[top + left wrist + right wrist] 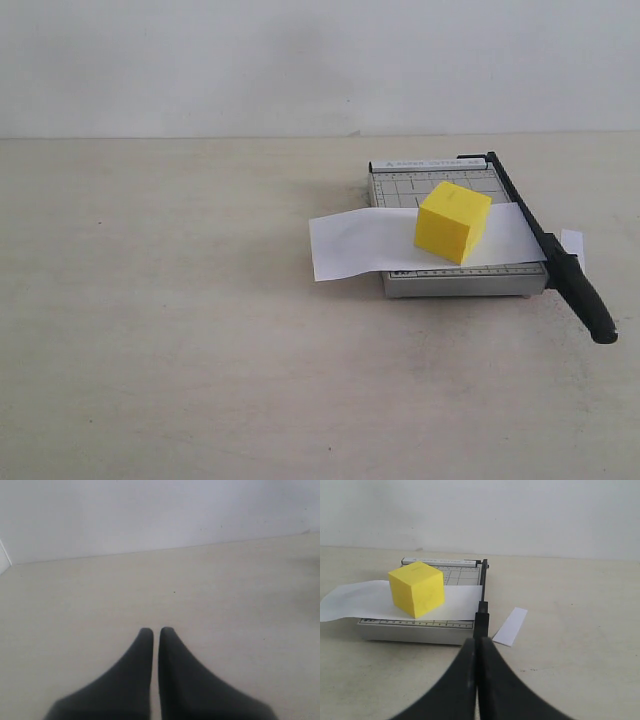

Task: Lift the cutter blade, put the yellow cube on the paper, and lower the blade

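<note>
Pale table (200, 350): we logged yellow cube (453, 221) on paper (350, 245) across grey trimmer (460, 283), cutter blade (546, 243) down at right; left hand (156, 630), right hand (477, 641) both closed, empty.

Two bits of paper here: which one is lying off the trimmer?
The small cut-off piece on the table, beyond the blade. The long strip lies across the trimmer under the yellow cube.

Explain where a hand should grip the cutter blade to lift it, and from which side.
Grip the cutter blade at its thick rounded handle end, from the exterior view's right: it juts past the trimmer, clear of the yellow cube.
</note>
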